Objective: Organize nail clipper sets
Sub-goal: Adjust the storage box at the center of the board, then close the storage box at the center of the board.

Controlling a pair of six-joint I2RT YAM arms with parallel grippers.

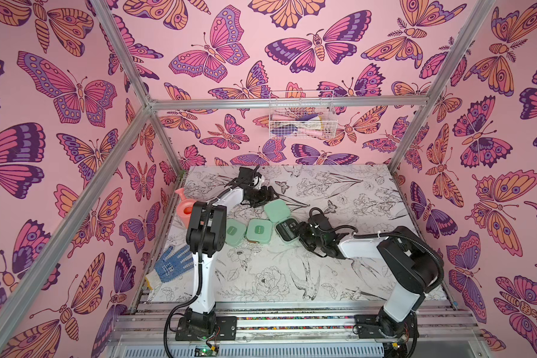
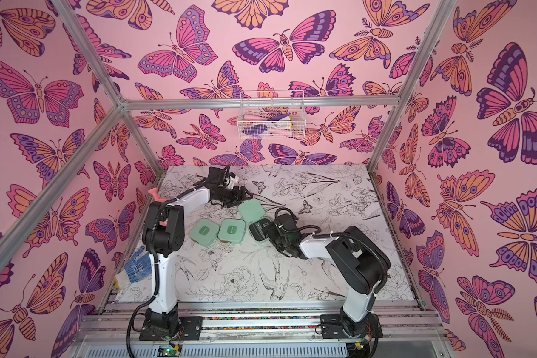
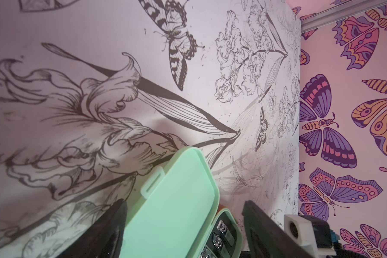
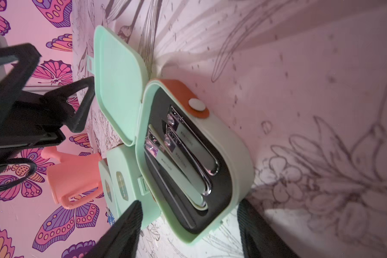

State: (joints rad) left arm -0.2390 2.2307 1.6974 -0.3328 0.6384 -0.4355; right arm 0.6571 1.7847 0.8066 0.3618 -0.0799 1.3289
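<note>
Well, the biggest thing here is the table, covered in a black-and-white print of flowers and birds. The left arm and right arm reach in over it from the near edge.

On the back wall hangs a white wire basket holding some coloured bits I can't make out. A blue-dotted work glove lies by the table's left edge. A pink watering can stands further back on that side, half hidden by the left arm.

About mid-table sit the three mint-green cases. One closed case is side by side with a second closed case. Just right of those is the open case, its lid thrown back toward the far wall.

The left gripper hovers at the lid's far edge, fingers spread and clutching nothing. The right gripper is at the open case's right end, also released. Its wrist view shows bare table between the right finger and the base.

Inside, on the black lining, slim metal clippers lie side by side. An orange strap with a white snap runs along the base's side.
</note>
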